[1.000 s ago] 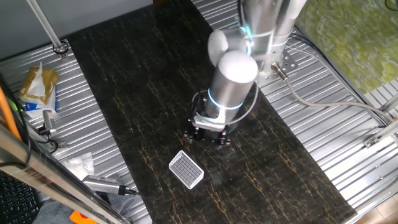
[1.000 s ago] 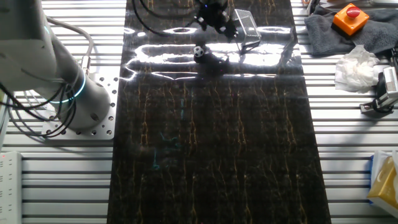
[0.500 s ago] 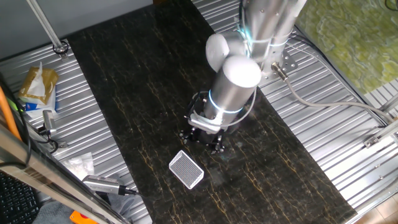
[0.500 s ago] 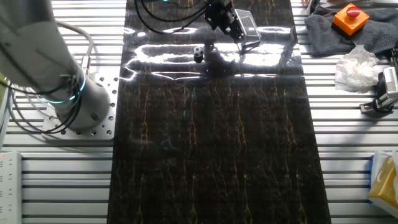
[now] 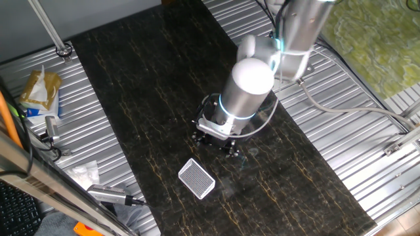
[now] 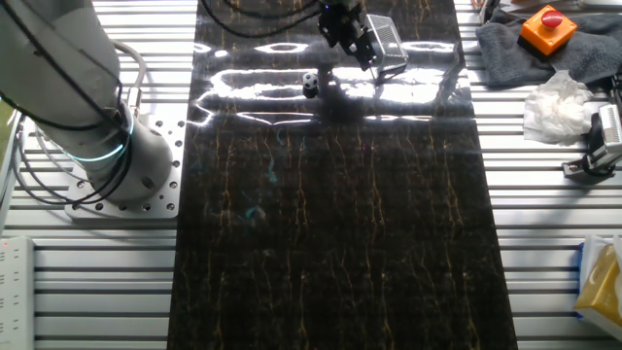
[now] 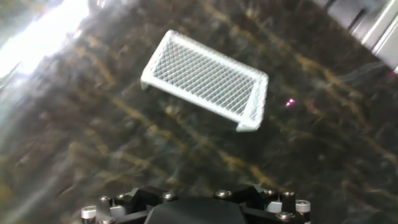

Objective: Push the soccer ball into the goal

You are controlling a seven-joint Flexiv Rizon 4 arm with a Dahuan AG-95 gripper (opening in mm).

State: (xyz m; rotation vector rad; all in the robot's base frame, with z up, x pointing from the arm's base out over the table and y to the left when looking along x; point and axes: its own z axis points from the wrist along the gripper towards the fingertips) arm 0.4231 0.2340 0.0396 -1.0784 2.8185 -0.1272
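The soccer ball [image 6: 310, 84], tiny and white with black patches, lies on the dark marbled table in the other fixed view. It is hidden in the fixed view that shows the arm from above and in the hand view. The goal [image 6: 386, 41], a white frame with grey mesh, stands upright beside it; it shows in both fixed views [image 5: 196, 178] and in the hand view [image 7: 205, 81]. My gripper [image 6: 347, 24] hangs low between ball and goal, close to the goal and apart from the ball. It also shows under the silver wrist [image 5: 214, 139]. Its fingers do not show clearly.
An orange box with a red button [image 6: 547, 27] sits on a grey cloth at the table's side, with crumpled white paper [image 6: 554, 102] by it. A yellow bag [image 5: 39, 88] and metal tools [image 5: 108, 193] lie on the ribbed surround. The robot base [image 6: 126, 165] stands beside the table.
The arm's upper links have swung to the right and the gripper has shifted a little toward the goal. The ball and the goal have not moved.
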